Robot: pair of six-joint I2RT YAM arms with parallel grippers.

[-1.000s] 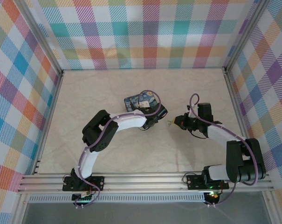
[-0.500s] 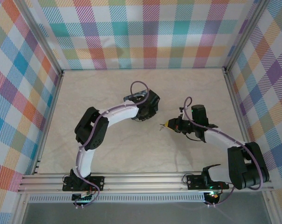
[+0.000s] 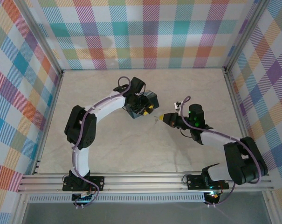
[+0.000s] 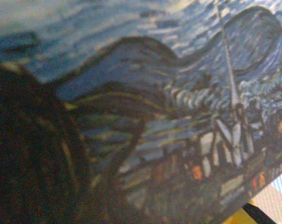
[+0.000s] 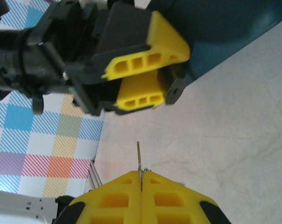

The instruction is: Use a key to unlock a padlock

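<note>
Over the last second my right arm (image 3: 215, 137) has stretched left across the counter (image 3: 113, 149), bringing its jaws closer to the left arm's. The left arm (image 3: 101, 108) has swung its elbow out to the left, so the tin (image 3: 151, 97) shows again beside its wrist.

Nearest me, the right arm lies low and long, with the forearm angled left. The right jaws are pressed together on the key (image 5: 139, 156), whose thin shaft sticks straight out ahead of their tips.

Just ahead of that shaft, and apart from it, the left jaws reach across from the left. Their two yellow fingers (image 5: 147, 58) are stacked with a narrow gap and something dark at the tips. I cannot tell whether they grip anything, and I cannot pick out the padlock there.

The left arm arcs up and to the right from its base, its wrist bent down at the tin. The dark-blue tin shows beside that wrist. The left wrist camera sees its face close up, printed with a swirling night sky, a steeple and lit houses.

The plaid wall (image 3: 150, 32) is farthest back.
</note>
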